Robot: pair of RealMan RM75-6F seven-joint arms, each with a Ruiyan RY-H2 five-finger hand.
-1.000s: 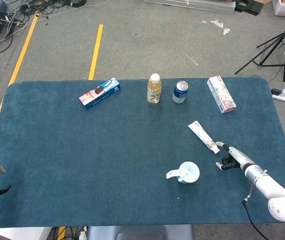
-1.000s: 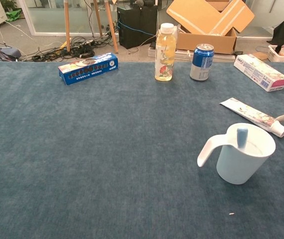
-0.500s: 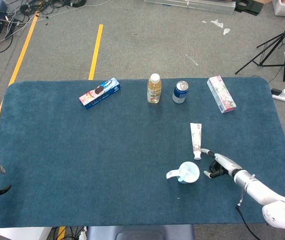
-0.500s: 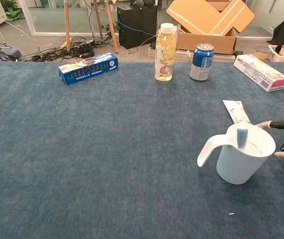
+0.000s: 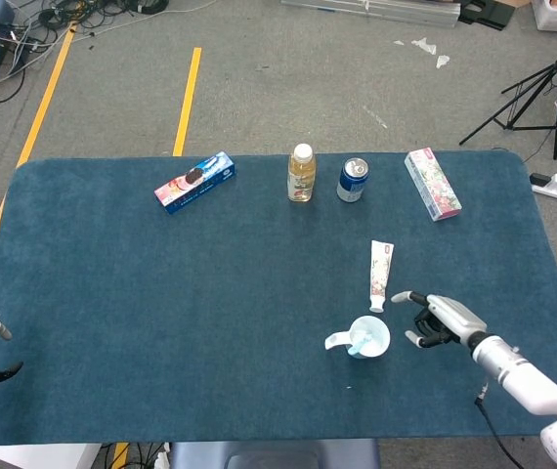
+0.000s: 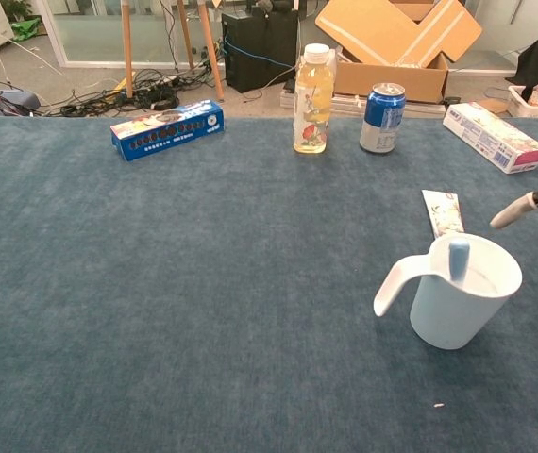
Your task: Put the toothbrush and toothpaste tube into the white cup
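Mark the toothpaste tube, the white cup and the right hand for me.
toothpaste tube [image 5: 381,275], head view, middle of the tube's body.
white cup [image 6: 458,311], chest view, front of the cup's outer wall.
right hand [image 5: 439,319], head view, middle of the hand.

Your right hand [image 5: 442,320] has pushed the toothpaste tube [image 5: 380,276] round — a second ago it lay slanted out to the right, now it runs almost straight back from the white cup [image 5: 367,337], cap end nearest the rim. The hand has since drawn off right, fingers apart — touching nothing.
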